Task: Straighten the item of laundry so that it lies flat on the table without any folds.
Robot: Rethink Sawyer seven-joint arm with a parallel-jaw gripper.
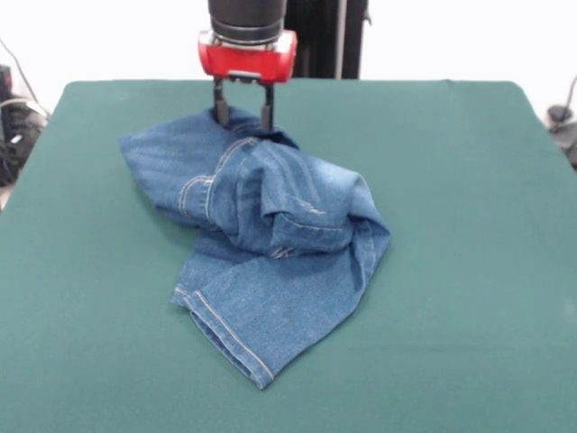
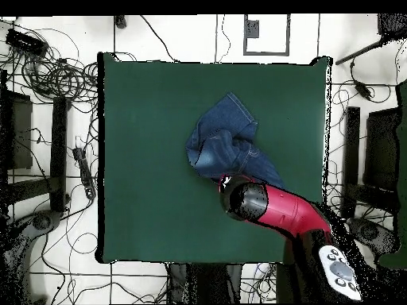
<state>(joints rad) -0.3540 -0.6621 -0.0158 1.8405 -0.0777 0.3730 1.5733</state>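
- Jeans (image 1: 270, 244) heaped near the middle of the table (image 1: 469, 298), bunched and folded over on themselves, far from flat
- 1 leg trailing from the heap toward the camera-side table edge in the front view, pale-stitched hem lying open at its end
- Rest of the garment piled into a rounded mound, waistband and pocket stitching creased into the folds, a flatter flap spreading from the heap toward the robot-side edge
- Gripper (image 1: 242, 115) down at the jeans' robot-side edge, 2 dark fingers (image 1: 219, 104) set apart with a ridge of denim between them; parted rather than pinched together, though tips sunk in cloth, so hard to say how much fabric sits inside
- Seen from overhead, red arm (image 2: 282, 208) reaching in over the table from the robot's edge, covering the part of the jeans nearest that edge
- Judged stage: about to take hold of the robot-side edge, straightening barely begun

- Risks from here:
- Closing on more than 1 layer likely, since the cloth at the fingers is doubled; pulling would then drag the whole heap instead of opening it
- Thin pinch on the thick seam could slip free mid-pull
- Pull toward the robot might sweep the jeans close to the table edge, leaving the trailing leg twisted under the mound
- Pressing too low could snag the green table cover
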